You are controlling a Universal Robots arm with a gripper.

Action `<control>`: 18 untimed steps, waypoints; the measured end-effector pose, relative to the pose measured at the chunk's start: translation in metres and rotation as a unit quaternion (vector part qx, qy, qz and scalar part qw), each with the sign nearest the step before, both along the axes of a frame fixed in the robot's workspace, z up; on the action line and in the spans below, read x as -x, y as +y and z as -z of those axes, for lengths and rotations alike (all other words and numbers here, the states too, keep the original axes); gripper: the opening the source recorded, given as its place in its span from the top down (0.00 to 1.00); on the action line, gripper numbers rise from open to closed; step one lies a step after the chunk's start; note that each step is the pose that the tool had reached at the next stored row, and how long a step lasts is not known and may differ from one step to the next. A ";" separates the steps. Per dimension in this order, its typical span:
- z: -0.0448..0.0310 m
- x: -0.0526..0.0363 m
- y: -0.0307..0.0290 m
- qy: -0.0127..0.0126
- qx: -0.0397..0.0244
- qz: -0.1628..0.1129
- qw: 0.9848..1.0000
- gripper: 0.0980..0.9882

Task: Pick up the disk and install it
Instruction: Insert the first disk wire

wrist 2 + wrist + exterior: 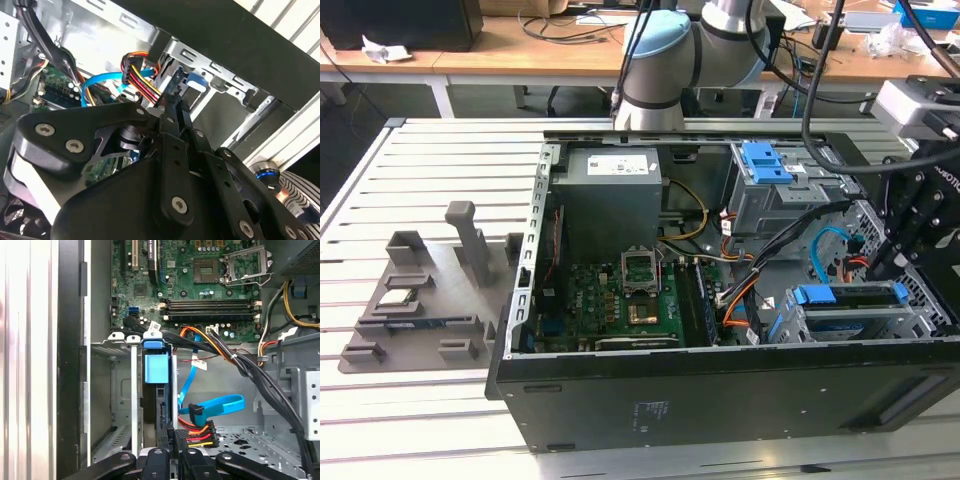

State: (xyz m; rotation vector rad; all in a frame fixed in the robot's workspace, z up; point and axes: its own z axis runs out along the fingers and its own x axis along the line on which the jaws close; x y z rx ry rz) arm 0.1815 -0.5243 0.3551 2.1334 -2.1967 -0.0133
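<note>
Disk (850, 298) sits edge-up in the metal drive cage (840, 325) at the lower front corner of the open computer case (720, 390), at about four o'clock from the motherboard (610, 300) in the exterior view; its blue carrier handle runs along the top of the cage, which suggests the drive is already seated in its slot, or nearly so. In the first wrist view the disk (156, 390) stands on edge between the cage's rails, with the blue latch tab at its far end, and the orange and blue cables (210, 410) hang just beside it, kept clear of the bay. The gripper (895, 262) hangs just above the disk's end, at about two o'clock from the cage, pointing down into the case, a pose that fits pressing or guiding the carrier along the rails. In the first wrist view the gripper (170, 452) has its fingers drawn close together around the near edge of the disk, so it appears to be clamped on it, though the contact itself is partly hidden. The case lies on its side on the slatted worktop (430, 160) so the bay opens upward to the arm.
</note>
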 end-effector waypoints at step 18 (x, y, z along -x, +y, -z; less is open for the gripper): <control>0.0164 0.0008 -0.0028 0.000 0.000 0.002 1.000 0.93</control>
